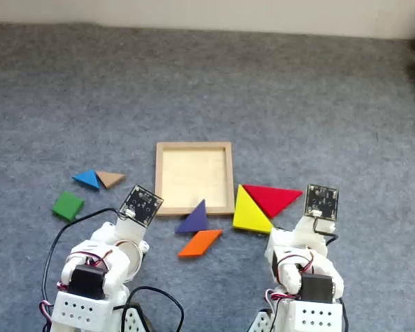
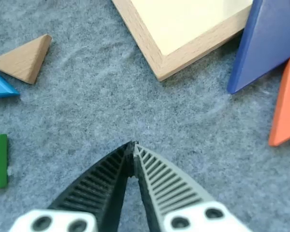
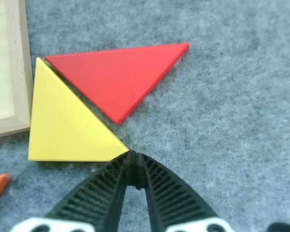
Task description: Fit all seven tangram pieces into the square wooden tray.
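While both grippers hang closed and empty over the mat, the left gripper near the tray and the right gripper just beside a corner of the yellow triangle, no piece is seated in the tray. Scattered from the green square to the red triangle, the pieces look thin, stiff, light and slick-faced, best pinched across opposite edges. Both arms sit folded low at the table's near side.

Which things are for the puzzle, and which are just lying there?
For the puzzle: wooden tray, red triangle, yellow triangle, purple triangle, orange slanted piece, green square, blue triangle, tan triangle.
Just lying there: grey carpet, black cable.
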You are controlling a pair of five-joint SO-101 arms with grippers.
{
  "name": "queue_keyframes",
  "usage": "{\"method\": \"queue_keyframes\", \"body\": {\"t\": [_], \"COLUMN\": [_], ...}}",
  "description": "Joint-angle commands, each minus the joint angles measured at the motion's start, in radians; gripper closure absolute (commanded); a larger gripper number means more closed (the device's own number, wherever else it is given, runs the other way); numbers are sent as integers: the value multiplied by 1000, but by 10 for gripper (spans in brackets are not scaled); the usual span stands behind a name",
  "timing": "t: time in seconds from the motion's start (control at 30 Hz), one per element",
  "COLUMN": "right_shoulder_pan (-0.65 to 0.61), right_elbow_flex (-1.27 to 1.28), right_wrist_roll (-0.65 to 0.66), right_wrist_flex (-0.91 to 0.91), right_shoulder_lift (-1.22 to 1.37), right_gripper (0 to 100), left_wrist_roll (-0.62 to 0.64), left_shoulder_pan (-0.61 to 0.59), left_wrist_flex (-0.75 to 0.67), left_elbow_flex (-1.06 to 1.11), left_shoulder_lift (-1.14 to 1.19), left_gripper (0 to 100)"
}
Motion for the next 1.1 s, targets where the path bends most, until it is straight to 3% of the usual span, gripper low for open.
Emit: {"method": "queue_keyframes", "body": {"t": [0.0, 0.77, 0.93, 1.07], "right_shoulder_pan": [8, 44, 147, 159], "right_elbow_flex": [119, 107, -50, -203], "right_wrist_roll": [-9, -9, -11, -11], "right_wrist_flex": [8, 8, 13, 53], "right_shoulder_lift": [-13, -13, -13, -2], "right_gripper": [993, 993, 993, 993], "left_wrist_roll": [6, 6, 6, 6], "left_shoulder_pan": [-7, -7, -7, -7], "left_wrist_flex": [6, 6, 6, 6], "left_elbow_flex": [19, 19, 19, 19], "left_shoulder_lift": [-21, -21, -21, -21], "left_gripper": [994, 994, 994, 994]}}
